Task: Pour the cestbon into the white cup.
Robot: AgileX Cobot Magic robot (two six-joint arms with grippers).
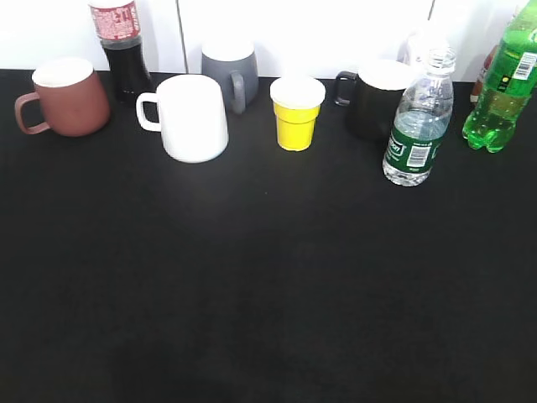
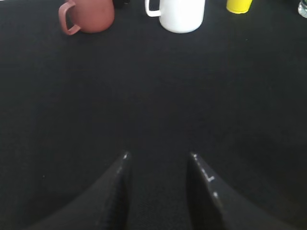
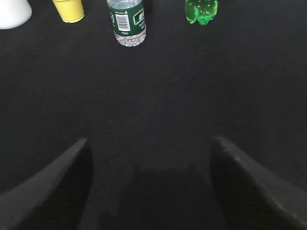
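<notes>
The cestbon (image 1: 418, 126), a clear water bottle with a dark green label and no cap on its neck, stands upright at the right back of the black table; it also shows in the right wrist view (image 3: 127, 21). The white cup (image 1: 191, 117) stands upright at the left back with its handle to the left; it also shows in the left wrist view (image 2: 180, 14). My left gripper (image 2: 159, 155) is open and empty, well in front of the white cup. My right gripper (image 3: 149, 141) is wide open and empty, well in front of the cestbon. Neither gripper shows in the exterior view.
A brown mug (image 1: 65, 96), a dark cola bottle (image 1: 122, 46), a grey mug (image 1: 231, 74), a small yellow cup (image 1: 297, 113), a black mug (image 1: 373, 99) and a bright green soda bottle (image 1: 503, 84) stand along the back of the black table (image 1: 268, 285).
</notes>
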